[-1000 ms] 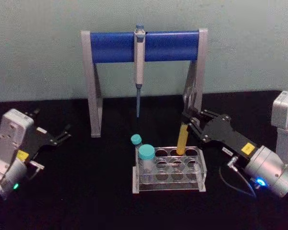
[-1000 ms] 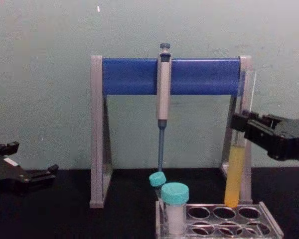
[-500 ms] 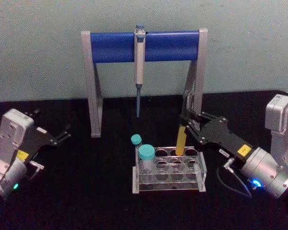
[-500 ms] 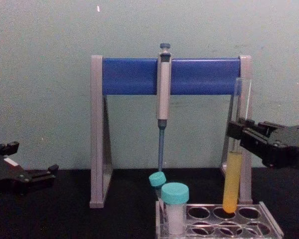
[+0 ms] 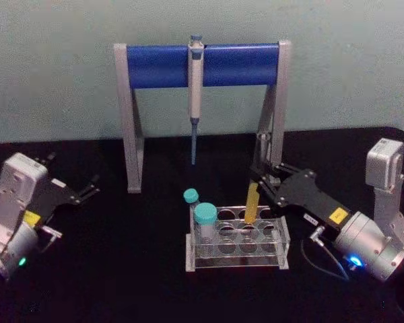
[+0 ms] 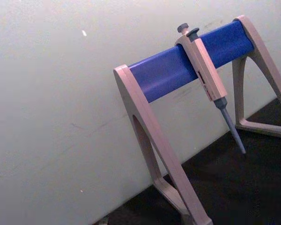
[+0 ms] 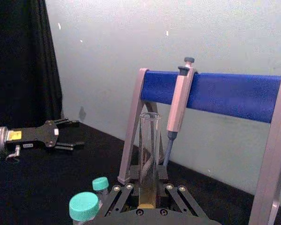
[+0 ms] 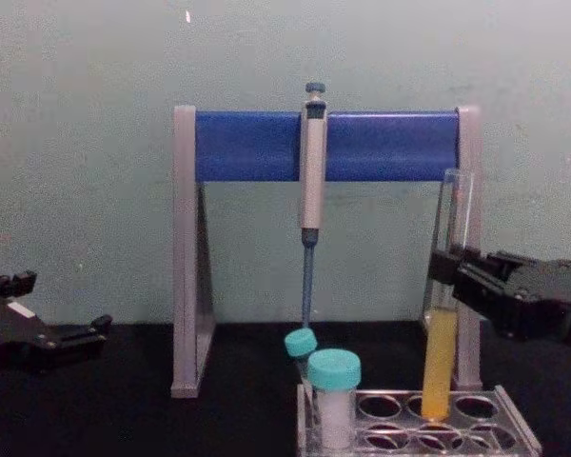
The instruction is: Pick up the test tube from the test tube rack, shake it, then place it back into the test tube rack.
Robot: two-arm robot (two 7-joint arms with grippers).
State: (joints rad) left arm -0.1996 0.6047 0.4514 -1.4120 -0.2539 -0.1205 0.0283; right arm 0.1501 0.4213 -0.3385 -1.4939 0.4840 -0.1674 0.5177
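Observation:
The test tube (image 5: 252,200) is a thin clear glass tube with yellow liquid in its lower part. My right gripper (image 5: 259,176) is shut on its middle, above the liquid. The tube (image 8: 440,362) stands nearly upright, with its bottom end at a back-row hole of the clear test tube rack (image 5: 236,262), toward the right. In the right wrist view the tube (image 7: 149,154) rises between my gripper's fingers. My left gripper (image 5: 91,187) rests open over the black table at the far left, holding nothing.
Two teal-capped vials (image 5: 205,214) stand in the rack's left end. Behind the rack is a grey-and-blue stand (image 5: 155,65) with a grey pipette (image 5: 196,87) hanging from its bar. Its right leg (image 8: 468,238) is just behind the tube.
My right gripper has come down and slightly left with the test tube, bringing its bottom end from above the rack down to a back-row hole. The left arm has not moved.

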